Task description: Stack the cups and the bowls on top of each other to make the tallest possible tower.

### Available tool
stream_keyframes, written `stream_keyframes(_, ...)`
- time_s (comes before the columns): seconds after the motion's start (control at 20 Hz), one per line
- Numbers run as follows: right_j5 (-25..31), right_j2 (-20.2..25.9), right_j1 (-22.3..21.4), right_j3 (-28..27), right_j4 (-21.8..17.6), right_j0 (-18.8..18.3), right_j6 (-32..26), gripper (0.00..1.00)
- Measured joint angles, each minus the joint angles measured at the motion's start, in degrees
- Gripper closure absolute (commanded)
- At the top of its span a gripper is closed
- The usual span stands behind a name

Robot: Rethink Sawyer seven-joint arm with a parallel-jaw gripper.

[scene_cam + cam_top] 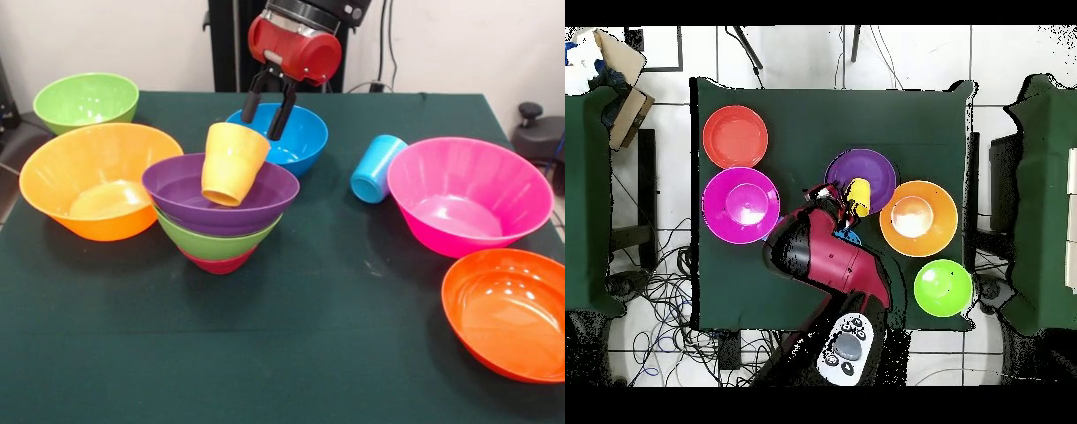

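Bowls, eight: green (86,100); large orange (97,179); blue (291,139); pink (468,194); red-orange (508,311); stacked purple (185,190), green (212,238), crimson (218,262); cups, two: yellow-orange (232,163), light blue (377,168)

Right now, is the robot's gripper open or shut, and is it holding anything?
Gripper: open and empty, hanging just above the yellow-orange cup, which leans tilted in the purple bowl.
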Motion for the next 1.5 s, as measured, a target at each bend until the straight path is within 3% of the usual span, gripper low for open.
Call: stream_keyframes(1.5,-4.0,0.0,0.0,0.0,-1.6,-1.4,0.0,0.0)
